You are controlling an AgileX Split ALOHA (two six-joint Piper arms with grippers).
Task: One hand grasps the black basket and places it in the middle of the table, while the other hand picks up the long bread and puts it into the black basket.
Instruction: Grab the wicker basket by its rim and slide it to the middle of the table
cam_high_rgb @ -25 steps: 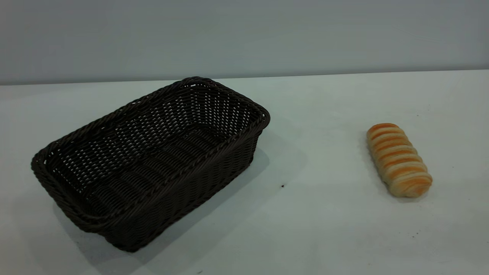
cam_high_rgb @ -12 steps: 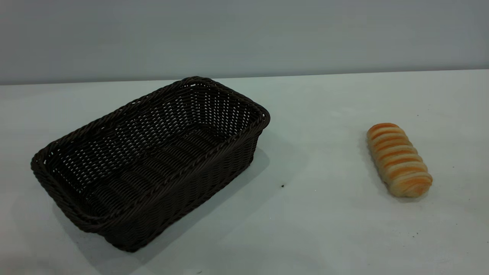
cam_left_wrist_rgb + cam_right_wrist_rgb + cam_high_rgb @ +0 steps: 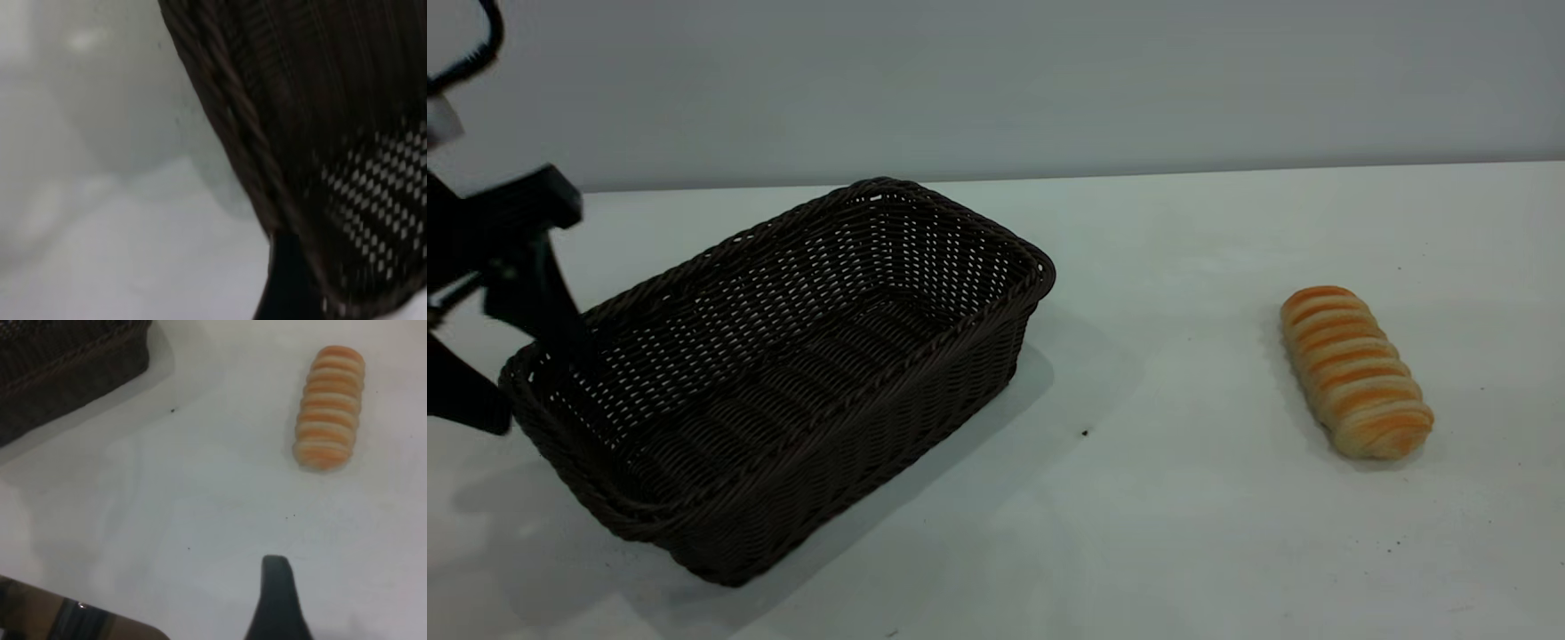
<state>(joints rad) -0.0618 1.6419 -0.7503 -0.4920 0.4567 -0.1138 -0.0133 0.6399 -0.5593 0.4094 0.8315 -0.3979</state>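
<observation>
The black basket (image 3: pixel 783 356) stands on the left half of the table (image 3: pixel 1156 533), set at an angle. My left gripper (image 3: pixel 532 384) is at the basket's near-left corner and is open. One finger (image 3: pixel 547 311) is inside the rim and the other (image 3: pixel 463 400) outside it. In the left wrist view the braided rim (image 3: pixel 240 127) slants down the frame, with a dark finger (image 3: pixel 287 280) beside it. The long bread (image 3: pixel 1354 371) lies alone on the right side. In the right wrist view the bread (image 3: pixel 329 407) lies well ahead of my right gripper (image 3: pixel 277 603), which is above bare table.
A grey wall (image 3: pixel 996 80) runs behind the table's far edge. A wide stretch of bare tabletop separates the basket from the bread. Tiny dark specks (image 3: pixel 1085 433) dot the surface. The basket's corner (image 3: pixel 67 360) shows in the right wrist view.
My left gripper has come into the exterior view from the left and now stands astride the basket's corner rim. Basket and bread have not moved.
</observation>
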